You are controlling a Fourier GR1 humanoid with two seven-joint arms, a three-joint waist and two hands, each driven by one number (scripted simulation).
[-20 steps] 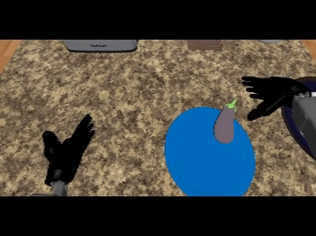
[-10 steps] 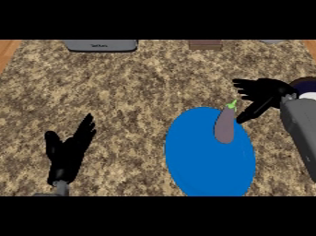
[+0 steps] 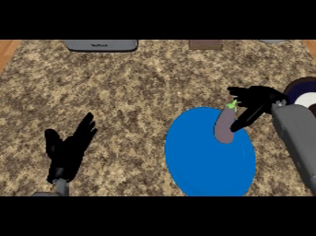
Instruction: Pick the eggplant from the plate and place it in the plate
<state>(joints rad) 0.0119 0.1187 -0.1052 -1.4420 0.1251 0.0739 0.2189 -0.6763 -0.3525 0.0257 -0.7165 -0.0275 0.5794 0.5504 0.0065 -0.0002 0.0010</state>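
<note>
Presently listed, item by item. Item one: long grey-purple eggplant [image 3: 223,126] with a green stem, lying on the far right part of a round flat blue plate [image 3: 208,170], stem end pointing away from me. Item two: my right robot hand [image 3: 259,99], released, fingers spread over the stem end, one finger reaching down the eggplant's right flank, touching or just beside it; I cannot tell which. Nothing is curled round the fruit yet. Item three: my left robot hand [image 3: 66,150], released and resting at the view's lower left, fingers up, well apart from the plate. Item four: dark-rimmed plate with a white ring round a dark brown centre [image 3: 307,85] at the right edge of the speckled brown stone-look desk [image 3: 140,92], partly behind my forearm; likely the destination. Handling note, as judgement: lower the palm over the thicker middle rather than the tapered stem, set thumb and fingers on opposite flanks, close before lifting, and lift straight up so the smooth skin does not roll.
</note>
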